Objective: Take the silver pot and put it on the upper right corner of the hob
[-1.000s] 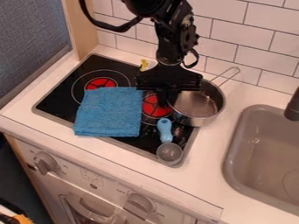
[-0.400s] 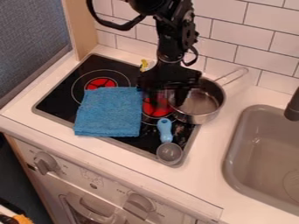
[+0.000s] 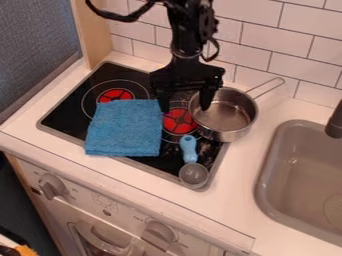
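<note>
- Pot [image 3: 227, 116]: you have it upright at the hob's [image 3: 93, 80] right side, toward the back, its base straddling the edge onto the counter [image 3: 244, 167]. Its handle [image 3: 268, 87] points to the tiles [image 3: 270, 55].
- Gripper [image 3: 185, 104]: yours hangs over the back of the hob, its fingers spread wide apart. One is at the pot's left rim; the other is by the cloth's upper right corner. You have nothing between them.
- Cloth [image 3: 125, 127]: blue, lying across the hob's left front, beside a red burner [image 3: 179, 121] and partly over the other one [image 3: 115, 94].
- Scoop [image 3: 189, 150]: in front of the pot, blue handle toward the back, clear cup at your hob's front right corner.
- Sink [image 3: 297, 175]: right of your pot, well apart from the hob, with a dark tap [image 3: 334, 122].
</note>
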